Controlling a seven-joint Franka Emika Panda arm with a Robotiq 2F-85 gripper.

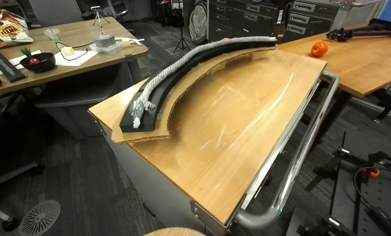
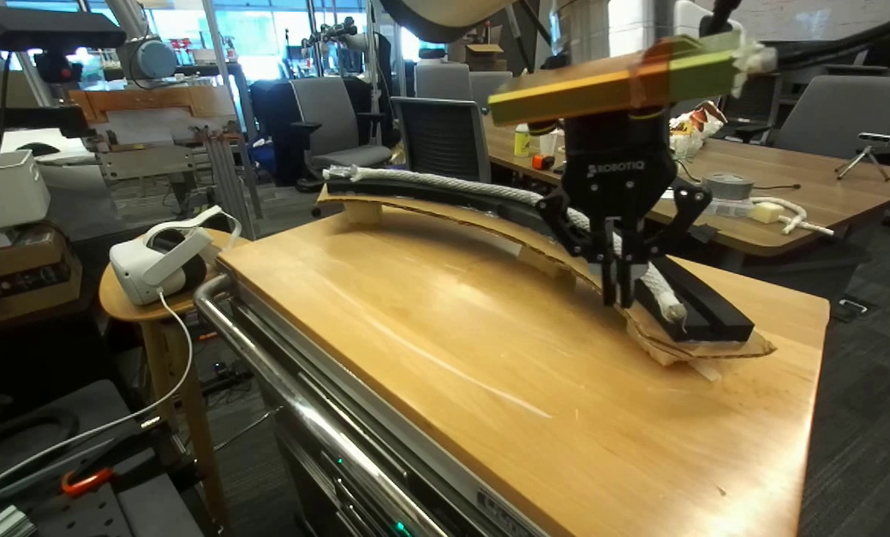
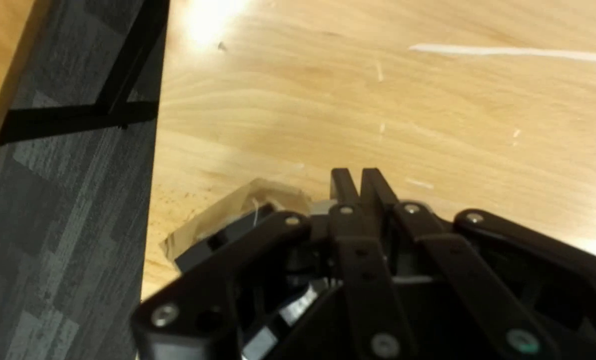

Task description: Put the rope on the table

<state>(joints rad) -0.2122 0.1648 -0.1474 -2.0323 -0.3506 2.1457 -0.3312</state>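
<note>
A robot arm (image 2: 585, 33), a VR headset (image 2: 142, 265), office chairs (image 2: 327, 115) and grey carpet (image 1: 80, 183) are suggesting an office-like robotics lab.

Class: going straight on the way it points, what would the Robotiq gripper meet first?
Probably the wooden tabletop, ahead of the Robotiq gripper in the wrist view; the cardboard looks close to that line in an exterior view, where depth is unclear.
</note>
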